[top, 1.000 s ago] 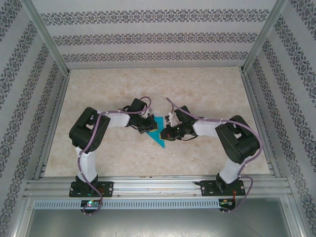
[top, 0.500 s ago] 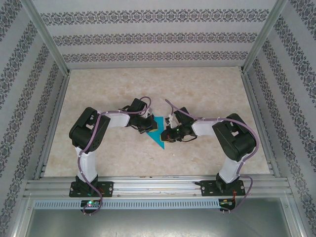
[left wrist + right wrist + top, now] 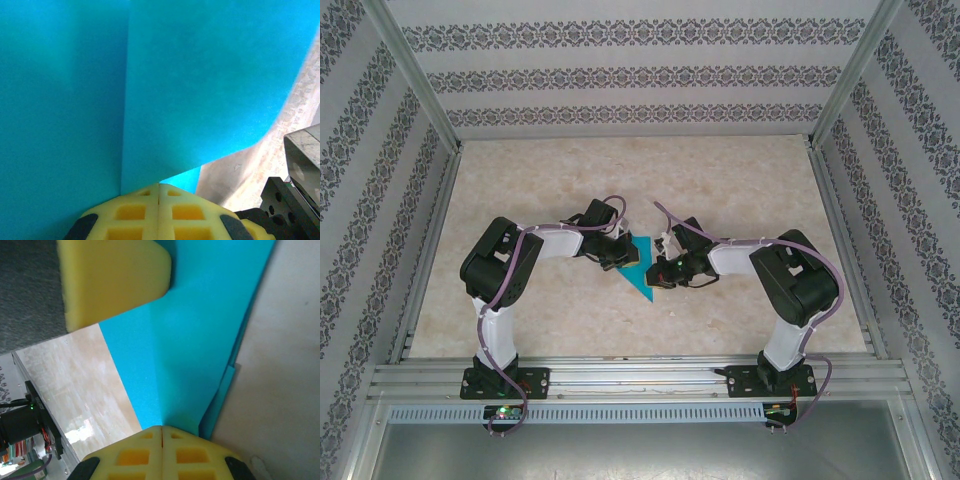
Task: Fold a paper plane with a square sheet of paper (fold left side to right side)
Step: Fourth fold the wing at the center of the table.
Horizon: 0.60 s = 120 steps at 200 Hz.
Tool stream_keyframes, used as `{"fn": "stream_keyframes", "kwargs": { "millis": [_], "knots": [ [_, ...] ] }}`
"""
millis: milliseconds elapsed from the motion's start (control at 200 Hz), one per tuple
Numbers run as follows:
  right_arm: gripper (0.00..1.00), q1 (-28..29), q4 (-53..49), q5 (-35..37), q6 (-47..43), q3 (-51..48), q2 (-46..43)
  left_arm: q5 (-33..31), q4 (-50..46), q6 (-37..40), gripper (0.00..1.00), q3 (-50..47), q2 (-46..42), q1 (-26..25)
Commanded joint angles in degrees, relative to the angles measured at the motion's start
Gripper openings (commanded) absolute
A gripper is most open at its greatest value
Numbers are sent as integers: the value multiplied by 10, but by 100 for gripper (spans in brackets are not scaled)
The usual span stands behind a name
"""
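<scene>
Left gripper (image 3: 624, 258) and right gripper (image 3: 657, 274) meet tip to tip at mid-tabletop, each clenched with its yellow pads pressed flat together, over a teal-blue sheet of paper (image 3: 640, 272) already folded into a pointed triangular shape. From above, the sheet lies on the marbled beige tabletop (image 3: 740, 200) between the two wrists, its narrow point aimed toward the arm bases. Seen from the left wrist, the left gripper (image 3: 159, 187) sits at the foot of a straight vertical crease in the sheet of paper (image 3: 210, 90). Seen from the right wrist, the right gripper (image 3: 161, 430) touches the near end of the sheet of paper (image 3: 200, 340), where layered edges overlap; whether either gripper pinches a layer cannot be told
</scene>
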Motion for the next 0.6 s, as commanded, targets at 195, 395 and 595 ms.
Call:
{"fn": "stream_keyframes", "kwargs": {
  "millis": [195,395,595],
  "knots": [
    [0,9,-69,46,-19,-1,25,-38,-36,5,0,-12,24,3],
    [0,15,-112,86,-22,5,36,-18,18,-8,7,-18,-8,3],
    [0,17,-138,120,-24,11,37,-7,85,-13,10,-35,-78,4]
  ]
}}
